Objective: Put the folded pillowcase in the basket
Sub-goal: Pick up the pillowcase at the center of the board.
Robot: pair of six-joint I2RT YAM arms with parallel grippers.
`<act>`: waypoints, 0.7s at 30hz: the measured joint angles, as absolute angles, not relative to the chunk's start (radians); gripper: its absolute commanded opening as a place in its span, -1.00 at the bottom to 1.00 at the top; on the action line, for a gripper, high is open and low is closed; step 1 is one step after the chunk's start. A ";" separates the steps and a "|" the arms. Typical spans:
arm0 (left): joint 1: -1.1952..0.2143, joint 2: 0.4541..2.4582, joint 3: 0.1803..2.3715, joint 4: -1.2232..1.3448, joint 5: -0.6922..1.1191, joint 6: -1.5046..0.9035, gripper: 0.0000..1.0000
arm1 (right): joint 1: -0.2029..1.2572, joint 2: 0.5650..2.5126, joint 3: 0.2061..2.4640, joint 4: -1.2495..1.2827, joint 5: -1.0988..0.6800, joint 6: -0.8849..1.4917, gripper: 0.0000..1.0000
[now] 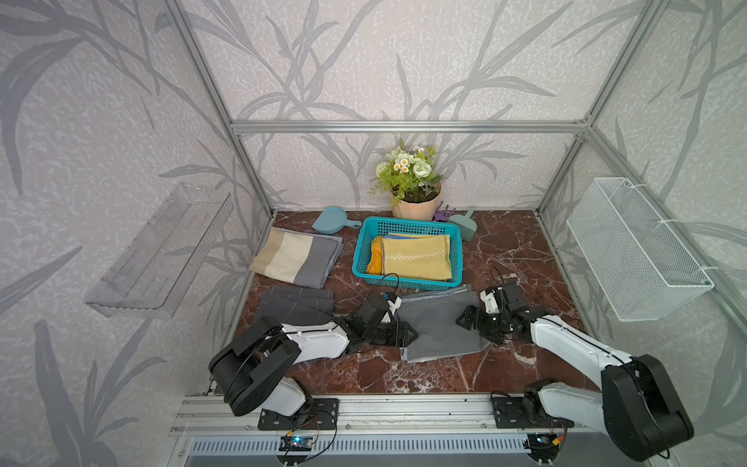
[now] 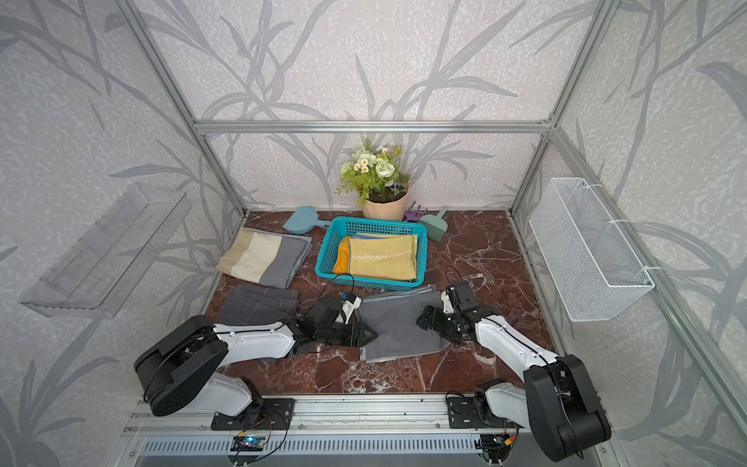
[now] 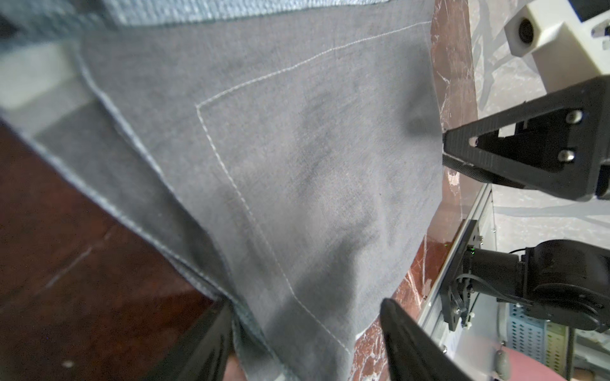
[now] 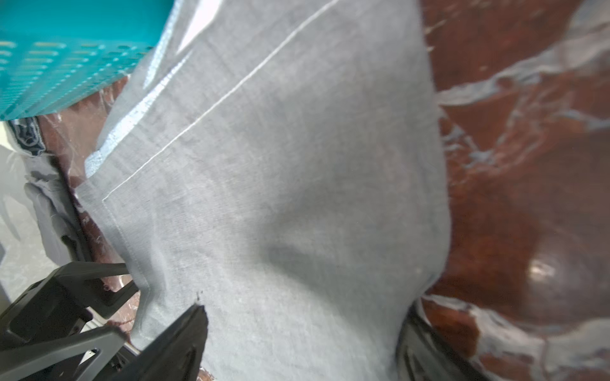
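Both spread: left end effector (image 1: 409, 334) and right end effector (image 1: 463, 320) straddle the grey pillowcase (image 1: 440, 329) beside the basket (image 1: 361, 246). Shallow pinches risk lifting only top layers, unfolding it.

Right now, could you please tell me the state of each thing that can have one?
Basket, upright, holding folded yellow cloths.
Grey pillowcase, folded, lying on the table, outside the basket.
Left gripper, open, astride the pillowcase's edge.
Right gripper, open, astride its opposite edge.
Striped pillowcase, folded, on the table.
Dark pillowcase, folded, on the table.
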State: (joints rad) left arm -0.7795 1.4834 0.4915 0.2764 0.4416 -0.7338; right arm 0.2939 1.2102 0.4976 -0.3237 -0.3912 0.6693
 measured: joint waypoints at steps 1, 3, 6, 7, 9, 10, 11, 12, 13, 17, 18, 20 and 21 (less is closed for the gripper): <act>-0.780 1.485 0.492 0.268 0.438 -0.733 -0.01 | 0.297 1.211 0.493 -0.313 -0.394 0.673 0.64; -0.780 1.489 0.493 0.250 0.427 -0.731 -0.37 | 0.300 1.212 0.486 -0.299 -0.395 0.682 0.54; -0.780 1.497 0.493 0.222 0.411 -0.722 -0.96 | 0.301 1.218 0.481 -0.289 -0.393 0.686 0.33; -0.780 1.499 0.493 0.213 0.408 -0.718 -1.00 | 0.301 1.221 0.480 -0.288 -0.392 0.688 0.20; -0.781 1.500 0.493 0.208 0.403 -0.711 -1.00 | 0.301 1.226 0.475 -0.287 -0.390 0.687 -0.15; -0.781 1.500 0.493 0.208 0.402 -0.710 -1.00 | 0.302 1.229 0.471 -0.289 -0.389 0.685 -0.36; -0.781 1.500 0.493 0.207 0.400 -0.710 -1.00 | 0.303 1.232 0.467 -0.290 -0.384 0.687 -0.52; -0.781 1.500 0.493 0.206 0.398 -0.710 -1.00 | 0.303 1.235 0.462 -0.293 -0.381 0.689 -0.64; -0.781 1.500 0.493 0.206 0.398 -0.710 -1.00 | 0.303 1.236 0.459 -0.294 -0.378 0.688 -0.72; -0.781 1.497 0.493 0.202 0.394 -0.710 -1.00 | 0.319 1.234 0.456 -0.299 -0.374 0.699 -0.95; -0.781 1.493 0.493 0.197 0.392 -0.710 -1.00 | 0.327 1.232 0.456 -0.301 -0.369 0.702 -0.96; -0.781 1.480 0.493 0.181 0.387 -0.709 -1.00 | 0.358 1.221 0.457 -0.314 -0.352 0.708 -0.97; -0.781 1.471 0.493 0.171 0.384 -0.707 -1.00 | 0.379 1.212 0.458 -0.326 -0.339 0.711 -0.98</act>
